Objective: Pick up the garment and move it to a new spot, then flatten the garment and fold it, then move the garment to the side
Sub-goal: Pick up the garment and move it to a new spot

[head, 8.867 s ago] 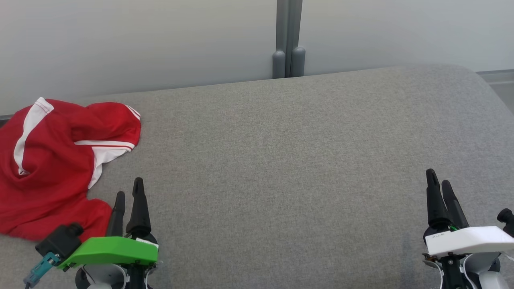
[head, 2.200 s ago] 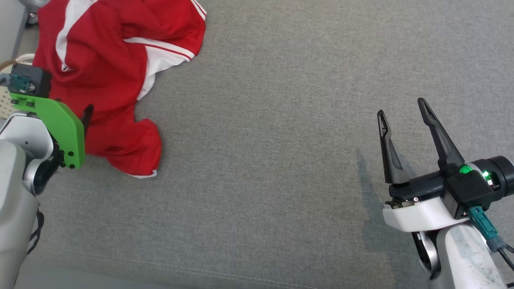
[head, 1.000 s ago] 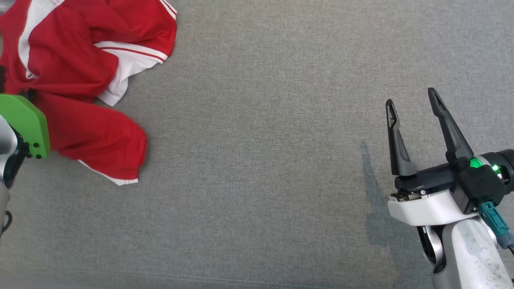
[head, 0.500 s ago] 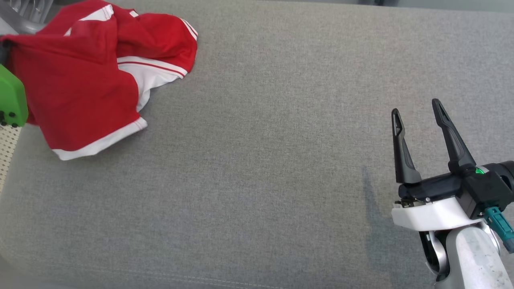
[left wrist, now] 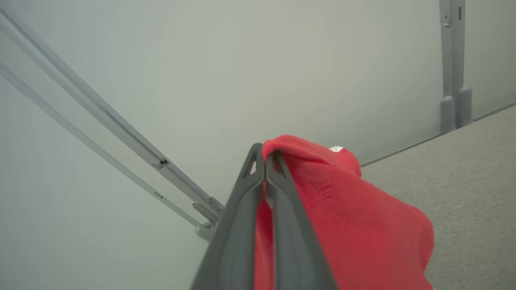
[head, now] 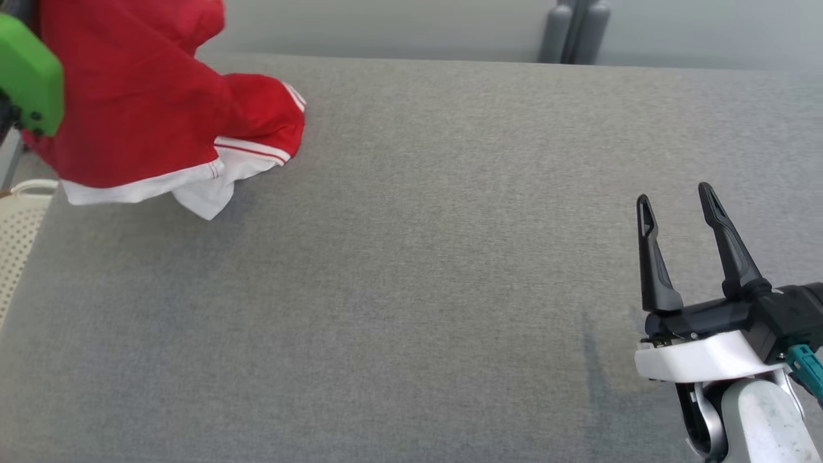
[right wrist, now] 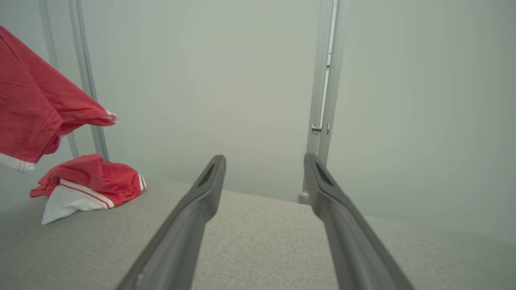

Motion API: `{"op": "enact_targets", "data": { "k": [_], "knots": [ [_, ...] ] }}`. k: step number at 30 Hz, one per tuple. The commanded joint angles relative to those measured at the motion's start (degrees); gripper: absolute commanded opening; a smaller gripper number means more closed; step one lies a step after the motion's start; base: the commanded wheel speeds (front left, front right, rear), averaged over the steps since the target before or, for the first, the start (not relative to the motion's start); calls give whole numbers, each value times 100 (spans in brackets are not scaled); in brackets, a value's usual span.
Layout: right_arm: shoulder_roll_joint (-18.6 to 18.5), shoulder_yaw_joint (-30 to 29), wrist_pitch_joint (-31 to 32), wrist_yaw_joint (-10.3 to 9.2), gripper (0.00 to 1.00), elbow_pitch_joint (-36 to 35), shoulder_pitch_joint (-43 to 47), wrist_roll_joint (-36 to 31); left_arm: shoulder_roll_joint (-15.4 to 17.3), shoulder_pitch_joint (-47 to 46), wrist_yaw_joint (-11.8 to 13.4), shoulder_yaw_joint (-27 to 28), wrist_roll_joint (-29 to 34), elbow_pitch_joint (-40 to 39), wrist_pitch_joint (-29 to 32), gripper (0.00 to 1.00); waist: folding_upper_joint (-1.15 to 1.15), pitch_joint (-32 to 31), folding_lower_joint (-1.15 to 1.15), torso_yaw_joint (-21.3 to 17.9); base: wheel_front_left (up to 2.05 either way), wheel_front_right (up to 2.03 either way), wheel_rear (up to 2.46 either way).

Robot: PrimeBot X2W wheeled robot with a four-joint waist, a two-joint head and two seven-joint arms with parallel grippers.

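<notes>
Lifting now: the left gripper (left wrist: 266,156) has the red garment (head: 141,109) pinched, and the cloth is coming up off the grey fabric-covered counter (head: 411,257). Half a second back most of it lay spread on the surface at the far left. Now the bulk hangs in a drape from the grip, and a separate bunched red-and-white garment rests on the counter near its back-left corner. The head camera has tilted up too, bringing the wall and a grey post (head: 572,29) into frame; that shift belongs to the camera, not the cloth.

My read: the pick-up is well under way and the held garment is already clear of the counter. The carry to a new spot has the whole open middle of the counter to aim for.

The right gripper (head: 675,196) hovers at the near right, fingers spread wide with nothing between them. It sits well apart from the garment, just as it did a second ago.

In the head view, the green wrist cover (head: 29,71) and the cloth show, but the left fingers are out of frame. The left wrist view settles it: two fingers pressed together, a red fold clamped at the tips. The right wrist view adds the side-on look, with the raised drape up high and the heap below on the counter. The two are separate, as I can tell from there.
</notes>
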Motion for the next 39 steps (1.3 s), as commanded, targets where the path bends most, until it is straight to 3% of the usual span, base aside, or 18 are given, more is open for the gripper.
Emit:
{"op": "enact_targets", "data": {
  "k": [1,9,15,23,24,32,34,39],
  "knots": [
    [-26,-20,-20,1,100,5,76,66,-54,-106,-10,-30,37,-66,8,0,0,-217,0,-238,0,0,0],
    [-24,-156,-20,1,100,27,297,138,-643,-133,0,-283,-133,-377,-49,0,0,-518,0,-757,0,0,0],
    [-24,-237,-19,1,100,-2,396,158,-1338,113,171,-376,-373,-340,-58,0,0,-627,0,-1159,0,0,0],
    [-24,-238,-19,1,100,-4,431,217,-2356,661,707,-441,-600,-46,-431,0,0,-599,0,-1644,0,0,0],
    [-24,-238,-19,1,100,-4,431,217,-2356,661,707,-441,-600,-46,-431,0,0,-599,0,-1644,0,0,0],
    [-23,-201,-19,1,100,-24,366,246,-3015,1215,1446,-448,-609,706,-922,0,0,-420,0,-2060,0,0,0],
    [-23,-172,-20,1,100,-20,333,255,-3135,1304,1538,-444,-653,911,-1058,0,0,-356,0,-2150,0,0,0],
    [-23,-11,-19,1,100,9,202,320,-3372,1592,1494,-516,-841,1617,-1338,0,0,-143,0,-2434,0,0,0]
  ]
}}
